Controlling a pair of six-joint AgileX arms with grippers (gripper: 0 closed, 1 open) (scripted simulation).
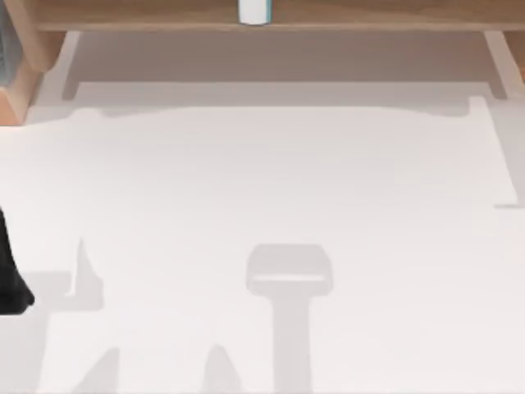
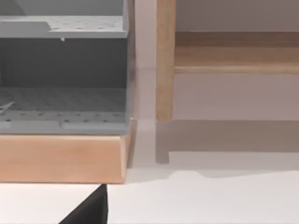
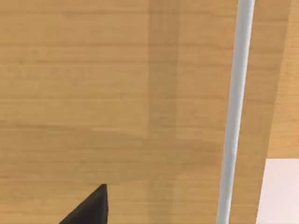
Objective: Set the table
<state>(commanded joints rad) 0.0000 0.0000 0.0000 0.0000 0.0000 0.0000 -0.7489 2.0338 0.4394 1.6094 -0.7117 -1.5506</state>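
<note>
Top view shows me the white table (image 1: 271, 180), wide and flat, with a wooden shelf (image 1: 344, 15) along its far edge. My left arm (image 1: 10, 271) sits at the table's left side. My left wrist faces a grey rack (image 2: 63, 70) on a wooden base (image 2: 60, 158). I cannot tell how either gripper's fingers stand.

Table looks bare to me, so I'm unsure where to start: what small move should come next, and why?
Probably reach the left arm toward the grey rack beside it: the table holds no tableware, and the rack on its wooden base sits near that arm.
</note>
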